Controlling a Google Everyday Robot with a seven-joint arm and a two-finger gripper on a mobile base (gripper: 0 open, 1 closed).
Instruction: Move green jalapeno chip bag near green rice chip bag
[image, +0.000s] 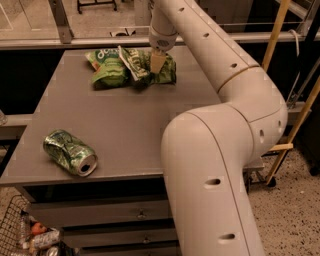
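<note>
Green jalapeno chip bag (169, 74): a flat, crinkled dark-green bag with large white lettering and a white strip at one end. The foil is creased and catches the light.
Where it lies: at the far edge of the desk (130, 125), about midway along that edge. Its strip end touches, or slightly overlaps, the green rice chip bag (107, 70).
Long axis: roughly along the far edge. The white-strip end points left toward the other bag and is tilted up off the surface, while the dark end points toward the far right corner and lies lower.
Green rice chip bag: a smaller, puffy bright-green pouch with white script on top. It sits just left of the jalapeno bag, toward the far left corner.
Gripper (156, 62): it comes straight down from above onto the middle of the jalapeno bag, in contact with it. I cannot tell whether it is grasping the bag or has released it.
Arm (215, 150): large, white and jointed. It rises by the near right corner and arches over the right edge to the far edge.
Crushed can (70, 152): green, on its side near the near left corner, well apart from both bags.
Surface: a plain matte grey top with drawers (140, 215) beneath the near edge.
Room: a metal rail (75, 42) runs behind the far edge and wooden poles (277, 40) lean beyond the right edge. The floor (292, 215) is speckled, and a wire basket (12, 232) stands below the near left corner.
</note>
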